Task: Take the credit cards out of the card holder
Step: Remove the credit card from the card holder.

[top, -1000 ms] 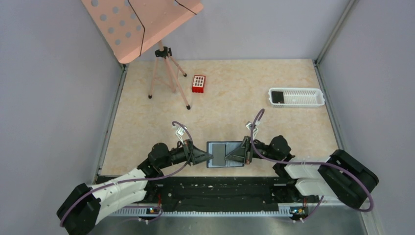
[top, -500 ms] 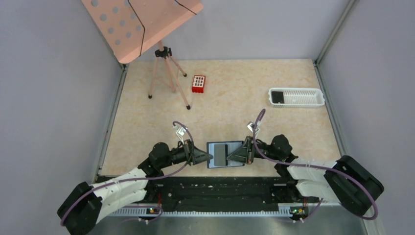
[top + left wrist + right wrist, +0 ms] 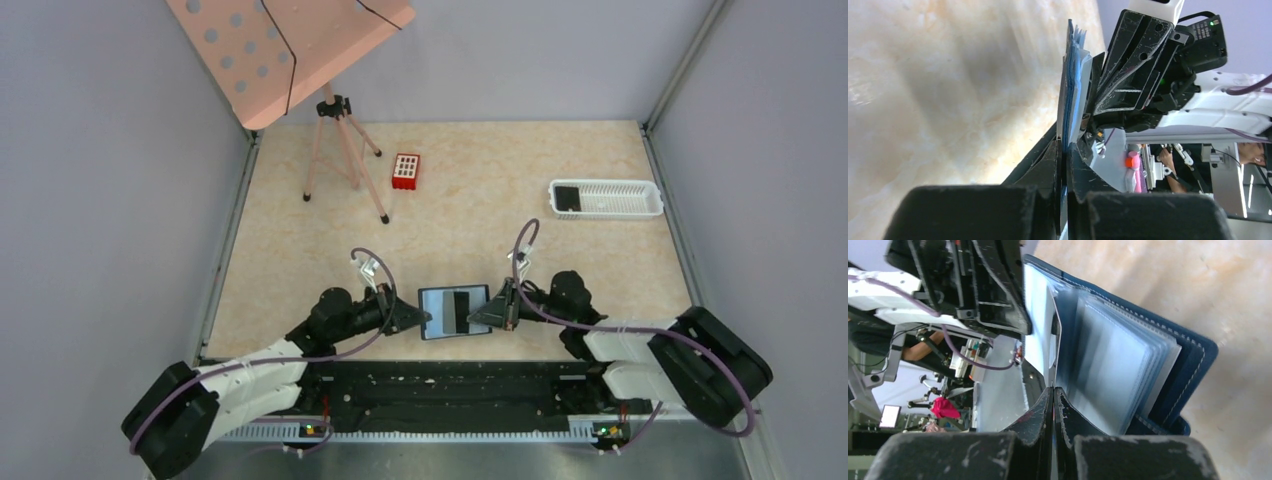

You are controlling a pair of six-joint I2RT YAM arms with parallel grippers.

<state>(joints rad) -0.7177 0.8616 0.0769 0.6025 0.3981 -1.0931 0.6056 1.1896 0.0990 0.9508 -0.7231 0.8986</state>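
The card holder [image 3: 454,311], a blue folding wallet, is held open just above the table's near edge between my two grippers. My left gripper [image 3: 424,318] is shut on its left edge; in the left wrist view [image 3: 1064,145] the wallet [image 3: 1071,85] stands edge-on from the jaws. My right gripper [image 3: 479,316] is shut on a thin inner leaf at the right side [image 3: 1053,389], beside the clear pockets [image 3: 1118,365] and the blue cover [image 3: 1195,360]. A dark strip [image 3: 462,306], perhaps a credit card, shows in the wallet. Another black card [image 3: 567,197] lies in the white tray.
The white slotted tray [image 3: 620,199] stands at the far right. A small red block [image 3: 405,170] and a pink tripod stand [image 3: 340,140] are at the back left. Side walls close in the table.
The wallet has come down slightly. My right gripper is still shut at its right side, and a dark strip now shows where a grey panel was.
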